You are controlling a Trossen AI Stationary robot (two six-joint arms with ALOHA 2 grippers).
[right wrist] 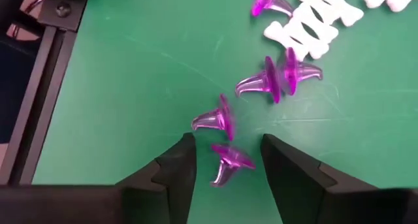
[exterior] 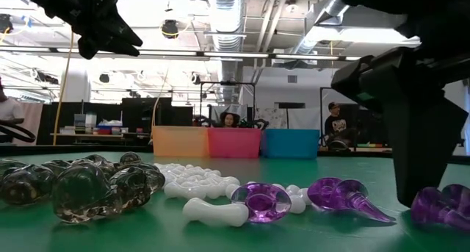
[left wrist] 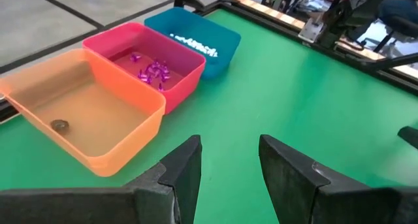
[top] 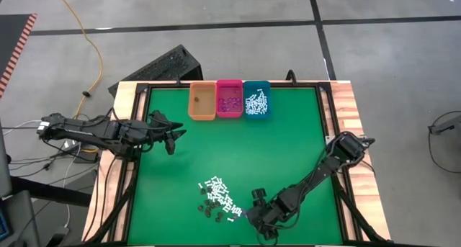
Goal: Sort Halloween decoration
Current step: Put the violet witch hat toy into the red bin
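The right pincer (right wrist: 223, 160) is hovering released, fingers straddling a purple witch hat (right wrist: 226, 162) lying on the green surface (top: 288, 146) beside white bones (right wrist: 307, 28). The left pincer (left wrist: 228, 162), also released, is facing the orange bin (left wrist: 91, 119).

High view straight down; low view table-level; both share bins (top: 229, 99), green table (top: 288, 146).
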